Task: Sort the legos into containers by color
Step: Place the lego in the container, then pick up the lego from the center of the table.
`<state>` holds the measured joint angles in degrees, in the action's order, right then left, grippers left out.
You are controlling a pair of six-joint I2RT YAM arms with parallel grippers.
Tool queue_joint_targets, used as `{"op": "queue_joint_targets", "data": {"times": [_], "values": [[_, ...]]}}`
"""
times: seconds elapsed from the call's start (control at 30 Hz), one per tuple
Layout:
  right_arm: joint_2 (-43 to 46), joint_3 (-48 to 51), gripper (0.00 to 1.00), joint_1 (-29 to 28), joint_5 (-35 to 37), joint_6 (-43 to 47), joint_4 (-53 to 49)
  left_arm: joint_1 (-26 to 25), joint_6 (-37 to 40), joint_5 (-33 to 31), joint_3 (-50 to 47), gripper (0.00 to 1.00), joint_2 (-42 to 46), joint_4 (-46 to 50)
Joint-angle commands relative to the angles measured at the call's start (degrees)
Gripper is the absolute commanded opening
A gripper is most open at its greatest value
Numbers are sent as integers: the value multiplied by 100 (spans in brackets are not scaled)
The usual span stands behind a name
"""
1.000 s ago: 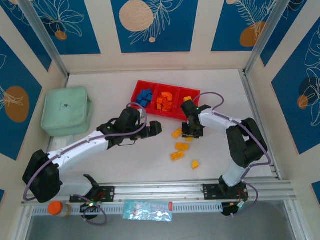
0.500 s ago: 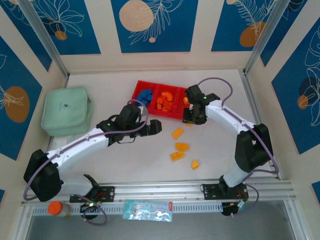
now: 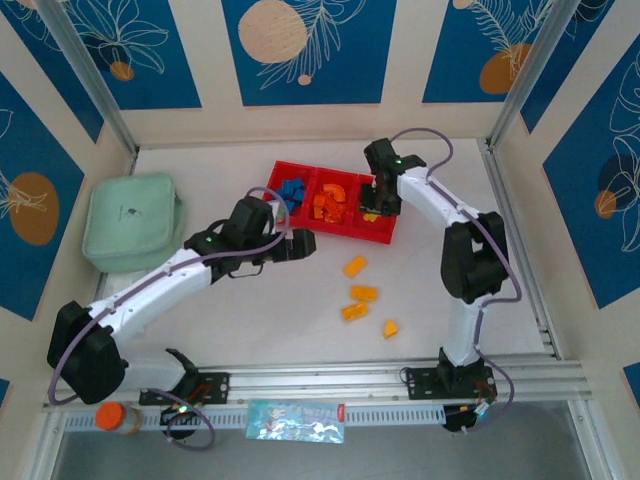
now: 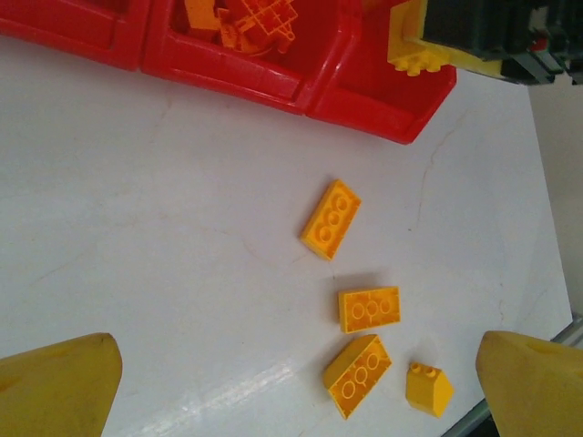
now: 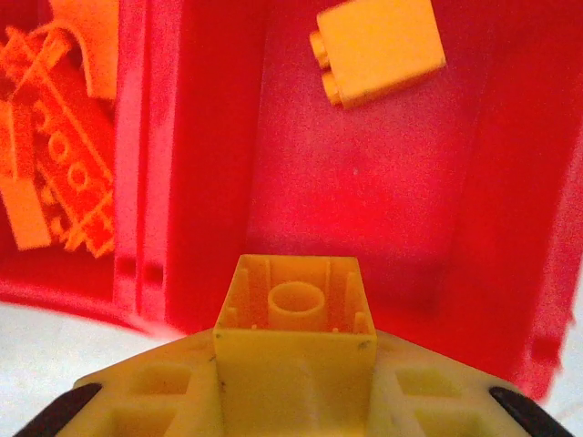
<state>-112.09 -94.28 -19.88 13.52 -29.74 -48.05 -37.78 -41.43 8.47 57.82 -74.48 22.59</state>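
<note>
Holding a yellow brick over the tray's end compartment, drop pending

My right gripper (image 5: 293, 387) was pinched almost closed on a yellow brick (image 5: 293, 305), hollow underside facing the wrist camera. Below it lay the red floor of the right-end compartment (image 5: 364, 200), brick above it and not touching. One yellow piece (image 5: 378, 50) already lay at the far side of that compartment. Next door, past the divider wall, sat the orange pile (image 5: 55, 155). From the overhead view the blue bricks (image 3: 290, 192) filled the left compartment of the red tray (image 3: 340, 233).

My left gripper (image 4: 293, 391) had jaws spread wide, nothing between them, hovering over the table (image 3: 250, 310) just beside the tray's near wall. Under it four loose bricks (image 4: 369, 309) lay in a rough line, well apart from the tray. Colour read as orange-yellow, so I could not call their bin with confidence; the small sloped one (image 4: 428, 389) looked more yellow. The mint pouch (image 3: 132, 222) sat off to the left, not involved.

Step in hand, my judgement: placing, yellow into yellow, right arm. Most bricks were already sorted and four were left out. Next move needs only the right jaws parting so the brick falls inside the walls, not on the rim. Then either arm goes for the loose four; the left was closer and ready.
</note>
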Motion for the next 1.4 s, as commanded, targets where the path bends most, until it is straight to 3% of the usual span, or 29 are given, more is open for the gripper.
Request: {"op": "queue_joint_targets", "data": {"times": [0.0, 0.37, 0.57, 0.77, 1.03, 1.37], "values": [[-401, -478, 34, 71, 14, 73, -143, 145, 162, 57, 142, 99, -32, 198], [-1404, -1255, 34, 177, -206, 170, -183, 385, 171, 207, 60, 99, -98, 174], [-1293, -1207, 42, 160, -241, 201, -82, 437, 152, 242, 61, 99, -115, 150], [-985, -1146, 48, 177, -192, 218, -90, 445, 110, 312, 88, 99, -166, 97], [-273, -857, 47, 182, -377, 144, -60, 447, 60, 355, 74, 99, -68, 90], [983, 587, 48, -208, -378, 33, -16, 404, -199, 537, -480, 99, 241, -107]]}}
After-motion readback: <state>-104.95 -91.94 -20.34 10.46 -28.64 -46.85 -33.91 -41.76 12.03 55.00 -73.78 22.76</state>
